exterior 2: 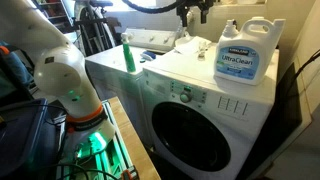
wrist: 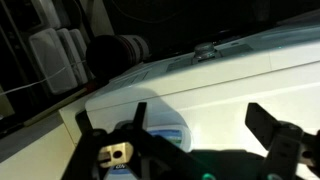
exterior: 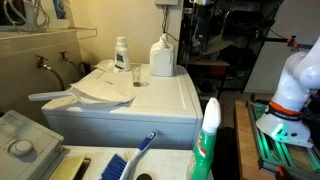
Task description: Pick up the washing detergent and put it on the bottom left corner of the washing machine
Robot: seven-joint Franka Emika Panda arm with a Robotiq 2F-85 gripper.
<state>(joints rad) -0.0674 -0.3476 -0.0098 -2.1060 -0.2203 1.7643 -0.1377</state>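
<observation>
The washing detergent, a large white jug with a blue-and-white label (exterior 2: 245, 55), stands upright on the washing machine (exterior 2: 190, 75), near a corner of its flat top. It also shows at the far edge of the top (exterior: 162, 57). My gripper (exterior 2: 192, 12) hangs above the machine's top, apart from the jug. In the wrist view the gripper (wrist: 198, 110) is open and empty, its dark fingers spread over the white top (wrist: 240, 80). The jug's label (wrist: 167, 136) shows low in the wrist view, beside one finger.
On the machine's top are a small slim white bottle (exterior: 121, 52), a small glass (exterior: 136, 75) and a white cloth (exterior: 105, 88). A green-and-white spray bottle (exterior: 207, 140) and a grey box with a knob (exterior: 20, 145) stand in the foreground. The arm's base (exterior 2: 75, 110) is beside the machine.
</observation>
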